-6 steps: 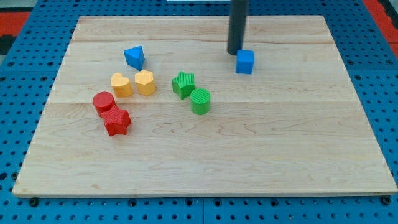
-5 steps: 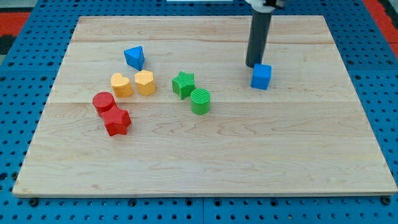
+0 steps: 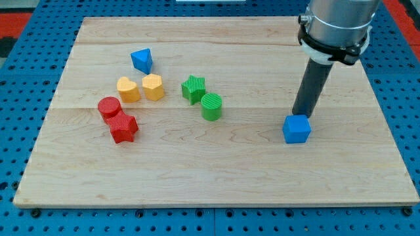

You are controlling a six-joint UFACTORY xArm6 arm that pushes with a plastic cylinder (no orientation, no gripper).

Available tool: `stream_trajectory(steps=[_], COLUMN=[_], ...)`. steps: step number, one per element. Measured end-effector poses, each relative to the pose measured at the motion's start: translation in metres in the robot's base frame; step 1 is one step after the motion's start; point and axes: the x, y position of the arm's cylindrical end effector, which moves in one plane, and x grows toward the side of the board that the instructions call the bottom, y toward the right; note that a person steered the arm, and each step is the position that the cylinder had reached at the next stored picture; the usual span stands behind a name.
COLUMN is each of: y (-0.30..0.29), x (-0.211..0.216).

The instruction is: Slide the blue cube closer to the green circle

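The blue cube [image 3: 296, 129] lies on the wooden board [image 3: 216, 170] at the view's right, below the board's middle height. My tip [image 3: 300, 115] stands right behind it, touching its top edge. The green circle [image 3: 211, 106], a ribbed cylinder, sits near the board's centre, well to the left of the cube. The rod rises from the tip up to a grey arm collar [image 3: 333, 29] at the view's top right.
A green star [image 3: 193, 88] touches the green circle's upper left. A blue triangular block [image 3: 142, 60], two yellow blocks [image 3: 128, 89] [image 3: 153, 86], a red cylinder [image 3: 109, 107] and a red star [image 3: 123, 126] lie at the left.
My tip and the blue cube have moved down and to the right, from the board's top middle to its lower right. The other blocks have not moved.
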Motion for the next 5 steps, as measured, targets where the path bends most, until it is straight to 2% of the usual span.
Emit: stream_trajectory(steps=[1, 2, 3, 4, 5], y=[-0.034, -0.018, 0.03, 0.052, 0.001], x=[0.015, 0.022, 0.04, 0.064, 0.072])
